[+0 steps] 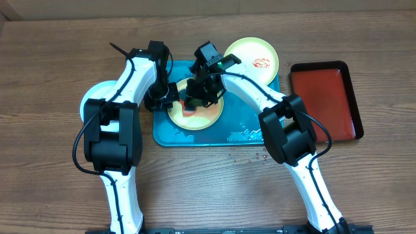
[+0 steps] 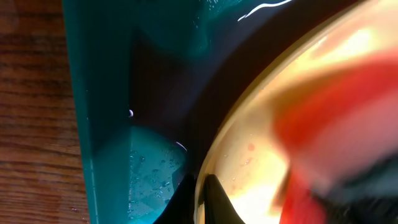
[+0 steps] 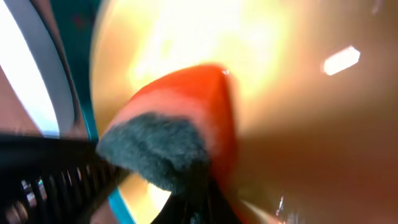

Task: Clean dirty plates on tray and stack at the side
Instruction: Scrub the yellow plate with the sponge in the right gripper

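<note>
While my right gripper (image 1: pixel 197 96) sits over the middle of the turquoise-blue rectangular plastic tray (image 1: pixel 260 127), its jaws are pinched on a red sponge with a grey-green scouring layer (image 3: pixel 186 106). The sponge touches the cream centre of a light yellow-green round plate (image 1: pixel 207 117) that lies flat in the left half of the tray. The right wrist view is blurred, so the finger contact is only roughly visible at the lower edge of the sponge.

My left gripper (image 1: pixel 162 97) is at the left rim of the same plate, just inside the left wall of the tray. The left wrist view shows one dark finger (image 2: pixel 214 199) against the plate rim; these jaws are pressed together.

A second yellow-green plate (image 1: pixel 252 57), with a red smear, lies at the far right corner of the tray, overlapping its rim. A pale blue-white round plate (image 1: pixel 90 104) lies on the wooden table (image 1: pixel 52 65) left of the tray, partly under my left arm. Water droplets (image 1: pixel 244 134) mark the near right of the tray floor. A red tray with a black rim (image 1: pixel 325 97) lies on the table to the right, apart from the blue one.
</note>
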Robot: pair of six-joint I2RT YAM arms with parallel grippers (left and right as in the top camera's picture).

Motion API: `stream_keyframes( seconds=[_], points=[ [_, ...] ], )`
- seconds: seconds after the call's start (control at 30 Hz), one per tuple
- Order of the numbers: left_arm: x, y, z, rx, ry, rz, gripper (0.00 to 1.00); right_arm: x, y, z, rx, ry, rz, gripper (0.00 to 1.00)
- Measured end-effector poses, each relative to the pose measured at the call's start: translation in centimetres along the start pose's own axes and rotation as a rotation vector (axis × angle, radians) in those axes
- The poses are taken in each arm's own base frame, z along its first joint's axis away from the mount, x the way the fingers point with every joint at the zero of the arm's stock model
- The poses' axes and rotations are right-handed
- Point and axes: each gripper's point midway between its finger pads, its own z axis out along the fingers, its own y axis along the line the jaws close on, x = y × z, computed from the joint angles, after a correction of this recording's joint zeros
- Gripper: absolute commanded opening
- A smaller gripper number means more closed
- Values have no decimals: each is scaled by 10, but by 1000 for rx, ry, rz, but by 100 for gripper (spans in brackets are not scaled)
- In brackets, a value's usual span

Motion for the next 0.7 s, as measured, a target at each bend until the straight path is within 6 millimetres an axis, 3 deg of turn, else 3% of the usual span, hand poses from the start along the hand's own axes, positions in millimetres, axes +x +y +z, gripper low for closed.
stream_keyframes(
  seconds=[0.1, 0.33, 0.57, 0.7],
  points=[
    [-1, -1, 0, 5, -5, 1, 4, 16, -5, -1, 16, 64, 20, 4],
    [-2, -7, 0, 28, -9, 10, 4, 28, -26, -16, 201, 60, 19, 4],
    [-2, -10, 0, 41, -11, 13, 4, 10, -67, -51, 564, -105, -32, 4],
    [-3, -10, 0, 41, -11, 13, 4, -9, -78, -62, 658, -199, -55, 4]
  ],
)
